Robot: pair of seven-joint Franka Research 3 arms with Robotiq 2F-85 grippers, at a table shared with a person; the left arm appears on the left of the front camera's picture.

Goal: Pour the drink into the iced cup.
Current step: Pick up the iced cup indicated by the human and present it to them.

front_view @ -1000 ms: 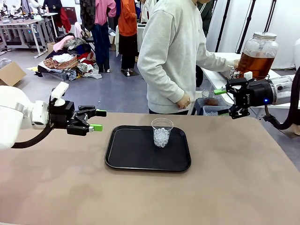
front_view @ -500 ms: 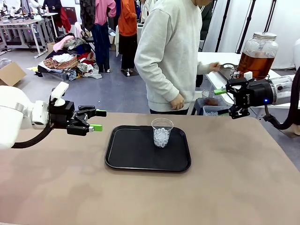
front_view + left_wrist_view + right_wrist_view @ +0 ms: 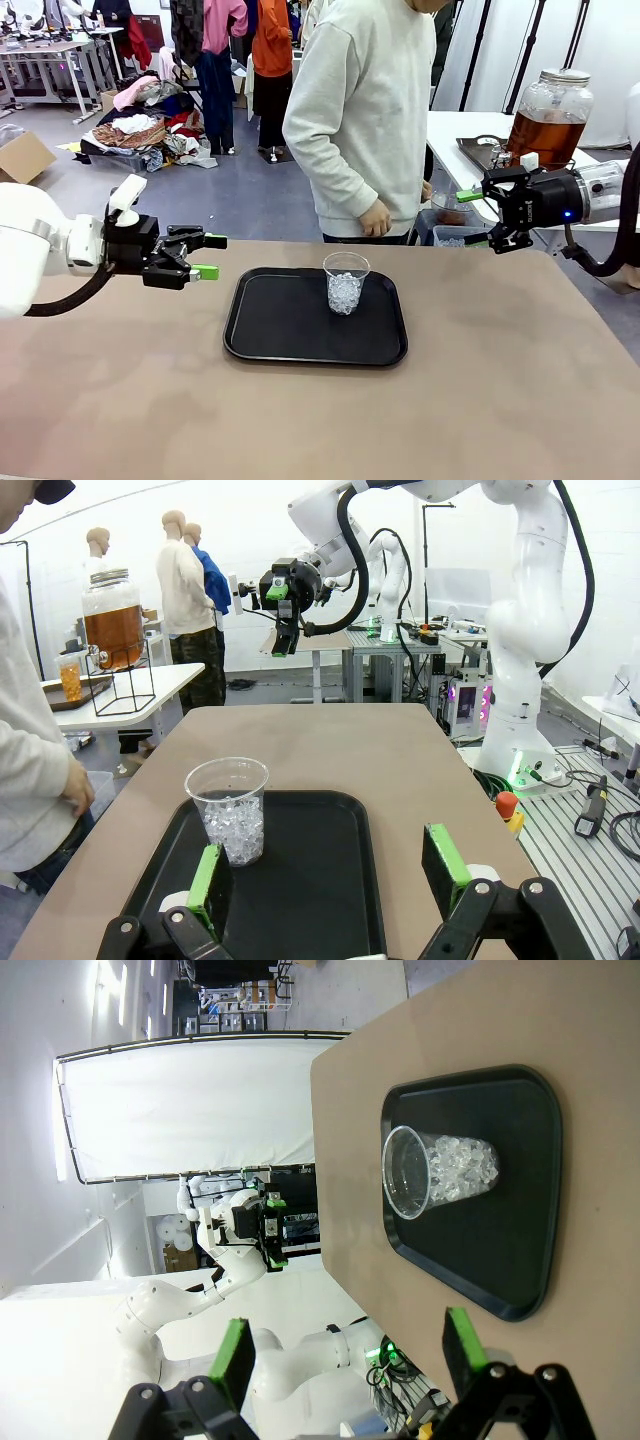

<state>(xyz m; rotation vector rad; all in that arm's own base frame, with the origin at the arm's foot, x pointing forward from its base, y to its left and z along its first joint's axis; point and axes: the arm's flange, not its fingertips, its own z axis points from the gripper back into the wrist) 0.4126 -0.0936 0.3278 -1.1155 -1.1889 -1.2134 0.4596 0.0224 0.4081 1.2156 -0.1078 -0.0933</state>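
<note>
Ice fills the lower half of the clear plastic cup, which stands upright near the far edge of the flat black rectangular tray in the middle of the brown surface. It is probably set there within reach of both arms.

The amber-brown drink is in the big round glass jar with a metal lid, on a white side table past the surface's far right corner, well apart from the cup.

The robot's left hand hangs spread and empty over the left edge. Its right hand is likewise spread and empty over the far right corner, apparently waiting.

The jar's tap is in view low on its side. In the left wrist view a small cup beside the jar looks amber, but its contents are unclear. The person standing at the far edge is cut off at the top.
</note>
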